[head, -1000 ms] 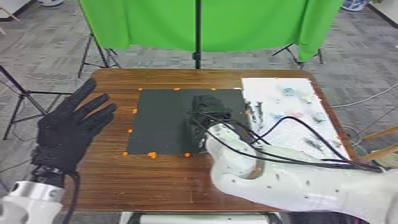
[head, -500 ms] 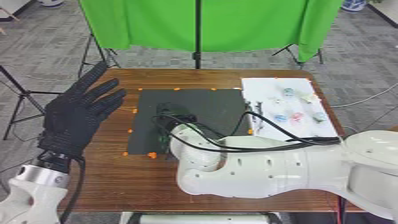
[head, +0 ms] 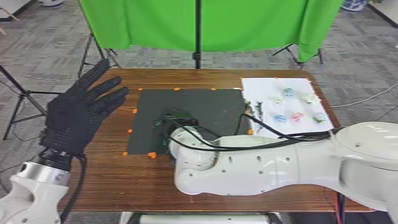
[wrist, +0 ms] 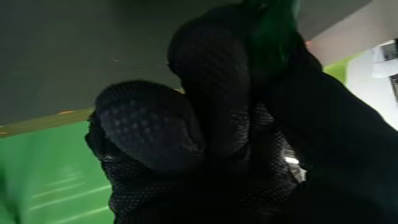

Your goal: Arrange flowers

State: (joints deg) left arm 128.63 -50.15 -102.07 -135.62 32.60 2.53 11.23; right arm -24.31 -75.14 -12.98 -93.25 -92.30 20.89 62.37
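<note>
Operator: State the condition of both hands.

Technician: The left hand (head: 71,122), in a black fabric glove, is released, fingers extended above the left edge of the brown wooden worktop (head: 115,185). The right hand (wrist: 142,122), gloved alike, grasps a dark green, translucent vessel (wrist: 277,30) near the centre of the black rectangular mat (head: 151,142).

Operator: Handling notes?

Technician: Probably stiff, smooth and slippery; treat as fragile. Grip at mid-body, keeping the mouth free. Small pink flower (head: 296,117) and pale blue flower (head: 288,92), on the white sheet (head: 266,85) by the right edge, look light and soft; take by the stem.

Operator: Obscured items?

Technician: Glove covers most of the vessel; rim and base are indistinct. The white right arm (head: 249,167) hides the sheet's near edge.
</note>
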